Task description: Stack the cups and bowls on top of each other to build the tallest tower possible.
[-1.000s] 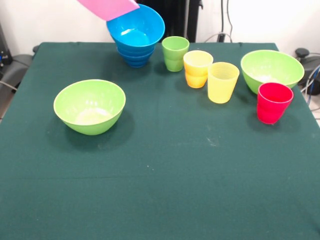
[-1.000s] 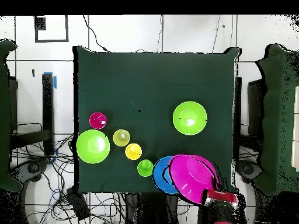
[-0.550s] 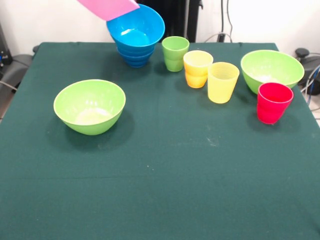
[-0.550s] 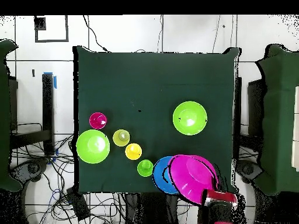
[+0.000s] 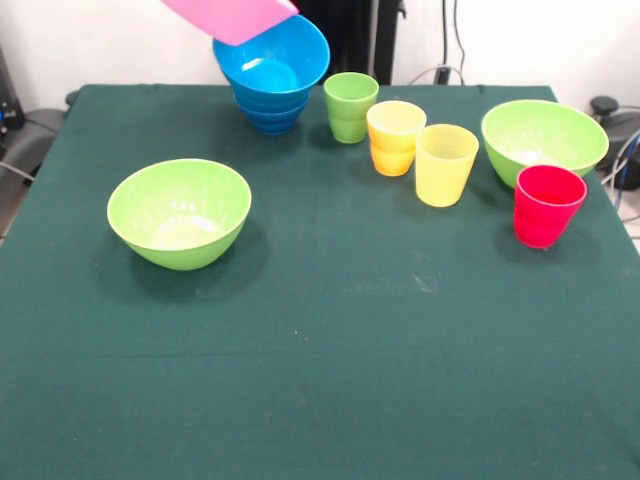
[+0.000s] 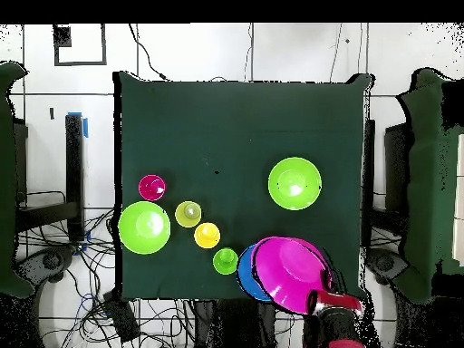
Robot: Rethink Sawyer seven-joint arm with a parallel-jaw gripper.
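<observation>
The large pink bowl hangs tilted in the air at the top edge, its lower rim over the tower of nested blue bowls. From above, the pink bowl covers most of the tower. My gripper is shut on the pink bowl's rim on the side away from the tower. It is out of sight in the front view. The green cup, orange cup, yellow cup and red cup stand upright in a diagonal row. One lime bowl sits left, another far right.
From above, the green cup stands right beside the tower, close to the table edge. The red cup nearly touches the lime bowl. The other lime bowl sits alone.
The pink bowl has shifted further over the blue tower, covering more of it. The gripper moved with it. Nothing else has moved.
</observation>
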